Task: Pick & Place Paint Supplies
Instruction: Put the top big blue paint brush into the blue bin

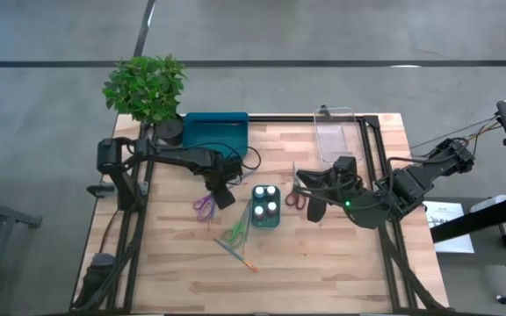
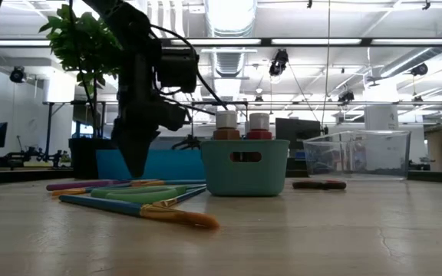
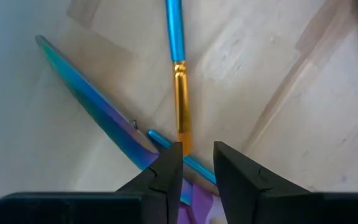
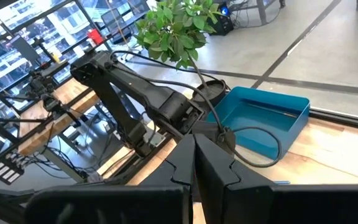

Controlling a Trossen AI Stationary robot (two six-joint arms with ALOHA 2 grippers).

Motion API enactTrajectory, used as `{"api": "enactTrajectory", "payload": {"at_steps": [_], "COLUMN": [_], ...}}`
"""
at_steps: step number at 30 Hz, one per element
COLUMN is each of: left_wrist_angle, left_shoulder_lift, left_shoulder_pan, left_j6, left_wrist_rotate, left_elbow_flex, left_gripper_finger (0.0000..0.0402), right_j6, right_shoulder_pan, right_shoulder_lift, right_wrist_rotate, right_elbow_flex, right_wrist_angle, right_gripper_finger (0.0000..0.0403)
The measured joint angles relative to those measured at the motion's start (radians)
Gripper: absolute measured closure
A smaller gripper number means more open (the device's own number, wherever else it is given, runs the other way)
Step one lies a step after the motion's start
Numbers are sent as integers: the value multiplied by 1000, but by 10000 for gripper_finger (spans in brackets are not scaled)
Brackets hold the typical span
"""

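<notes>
1. Plainly, the left gripper (image 3: 197,163) has its jaws slightly apart with nothing between them, tips just above the purple scissors (image 1: 205,207).
2. Just ahead of the tips lies a blue-and-gold brush (image 3: 178,68).
3. Beside it, four pots (image 1: 266,204) sit in a teal bin (image 2: 245,168).
4. Right gripper (image 4: 194,163): jaws together, empty, near the red scissors (image 1: 295,198).

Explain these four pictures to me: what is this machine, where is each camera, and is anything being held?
Two dark robot arms work at a wooden table. One camera looks straight down, one sits level with the tabletop, and one rides on each wrist. The left gripper hangs open over the purple scissors, holding nothing. The right gripper waits shut and empty beside the red scissors. Paint pots stand in a small teal tray; green scissors and a brush lie nearby.
</notes>
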Motion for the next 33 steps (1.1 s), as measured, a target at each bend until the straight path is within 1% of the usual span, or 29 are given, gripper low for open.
{"api": "enactTrajectory", "payload": {"at_steps": [8,19,27,30,33], "left_wrist_angle": [44,86,102,103,100], "left_shoulder_lift": [-4,-3,-1,-1,-1], "left_shoulder_pan": [0,0,0,0,1], "left_j6": [-15,-33,-84,-90,-91], "left_wrist_rotate": [1,1,-1,-4,-9], "left_elbow_flex": [-66,-62,-62,-65,-66], "left_gripper_finger": [302,302,304,320,359], "right_j6": [5,8,8,8,8], "right_shoulder_pan": [0,0,-2,-2,-2], "right_shoulder_lift": [0,0,0,0,0], "right_wrist_rotate": [1,3,3,3,3], "right_elbow_flex": [0,0,0,0,0], "right_wrist_angle": [-1,-4,-5,-5,-5], "right_gripper_finger": [394,394,394,394,394]}}
